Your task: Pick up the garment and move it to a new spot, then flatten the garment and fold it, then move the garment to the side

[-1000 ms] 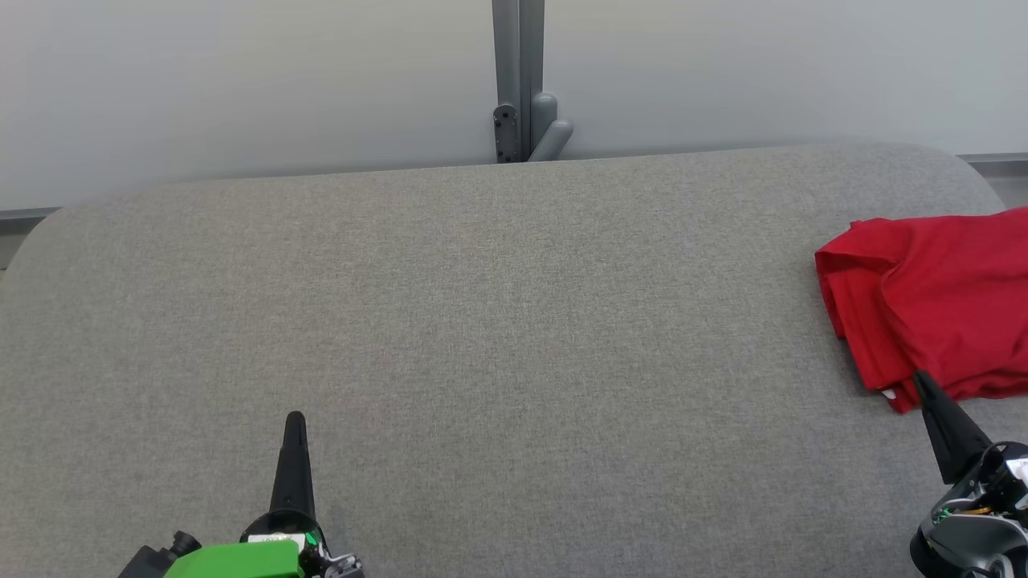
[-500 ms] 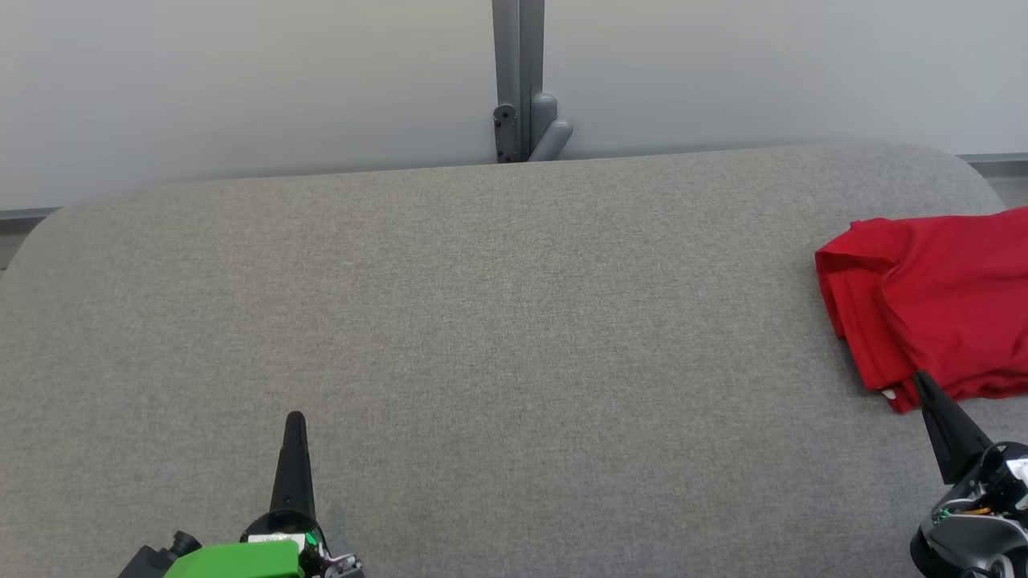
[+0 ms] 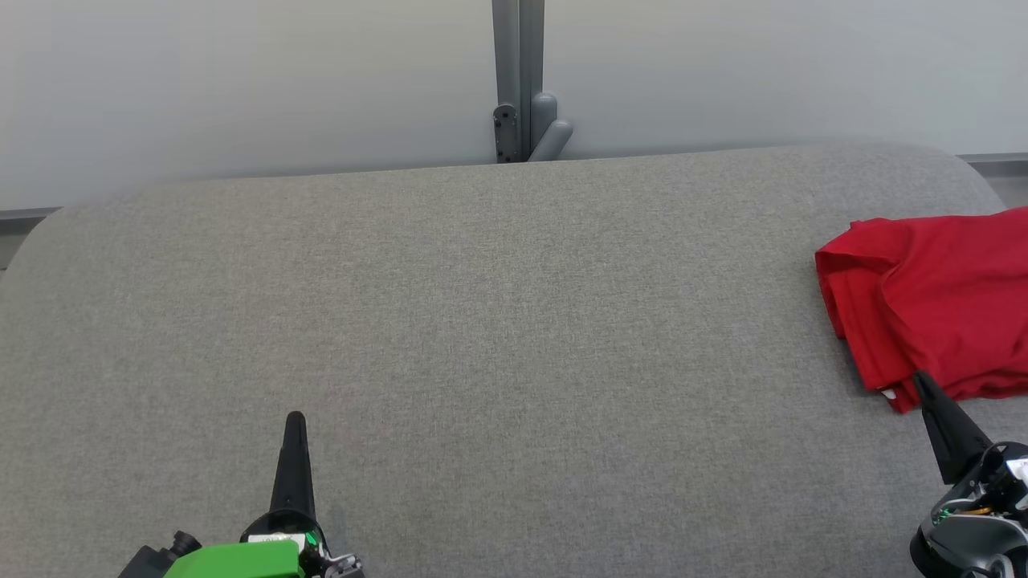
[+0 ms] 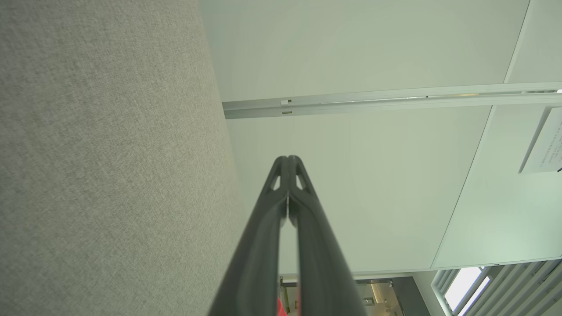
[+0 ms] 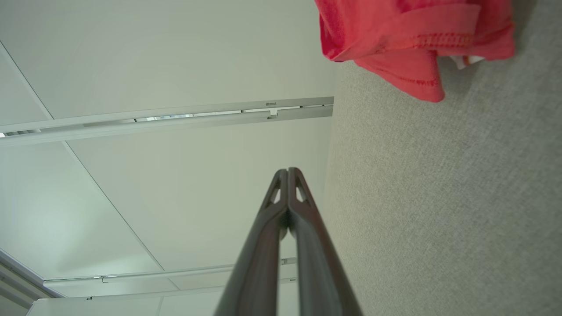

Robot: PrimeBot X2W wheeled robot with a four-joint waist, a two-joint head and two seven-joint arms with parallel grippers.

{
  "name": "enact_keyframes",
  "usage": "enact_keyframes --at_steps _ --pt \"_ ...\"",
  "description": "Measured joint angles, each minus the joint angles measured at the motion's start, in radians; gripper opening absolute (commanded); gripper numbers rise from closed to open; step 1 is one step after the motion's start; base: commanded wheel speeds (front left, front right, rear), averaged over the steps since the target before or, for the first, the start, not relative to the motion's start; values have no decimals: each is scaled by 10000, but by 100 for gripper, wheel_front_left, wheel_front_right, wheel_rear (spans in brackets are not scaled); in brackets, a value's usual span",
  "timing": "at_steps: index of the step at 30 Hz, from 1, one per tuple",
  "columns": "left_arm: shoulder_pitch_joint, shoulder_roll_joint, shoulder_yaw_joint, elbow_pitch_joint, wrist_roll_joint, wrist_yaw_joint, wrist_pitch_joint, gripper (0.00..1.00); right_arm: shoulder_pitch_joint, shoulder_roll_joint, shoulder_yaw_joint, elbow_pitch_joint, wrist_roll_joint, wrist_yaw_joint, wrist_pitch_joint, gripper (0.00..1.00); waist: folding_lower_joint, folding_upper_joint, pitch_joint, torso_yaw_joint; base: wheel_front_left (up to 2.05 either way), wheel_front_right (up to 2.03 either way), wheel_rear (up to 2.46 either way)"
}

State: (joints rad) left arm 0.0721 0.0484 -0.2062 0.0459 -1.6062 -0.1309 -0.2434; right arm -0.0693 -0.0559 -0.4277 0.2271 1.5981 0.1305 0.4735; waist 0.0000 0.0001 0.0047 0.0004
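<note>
Nearest to us, at the lower left of the head view, our left end effector (image 3: 295,419) hangs low over the grey fabric worktop (image 3: 514,321). Its two dark fingers are pressed together into one point with nothing between them, and the left wrist view shows the tips meeting. At the lower right, our right end effector (image 3: 921,379) is likewise pressed together and empty, leaning so that its tip points up and a little to the left. From above, that tip ends right at the near edge of the red garment (image 3: 940,297), and we cannot tell there whether they touch. In the right wrist view the cloth lies ahead of the tips and off to one side, with a strip of worktop showing between. The garment sits as a loosely folded bundle on the right end of the worktop, cut off by the right edge of the head view, with a small white label (image 3: 887,393) peeking from its near corner. Farther back the worktop ends in rounded corners against pale wall panels (image 3: 241,80), where a grey post (image 3: 518,72) rises from behind its far edge.
</note>
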Motion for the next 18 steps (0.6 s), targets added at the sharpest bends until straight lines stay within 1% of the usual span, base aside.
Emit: enact_keyframes --at_steps 18 --pt "0 0 0 0 -2 0 0 0 -24 19 -19 0 -13 0 4 0 0 0 0 0 0 0 0"
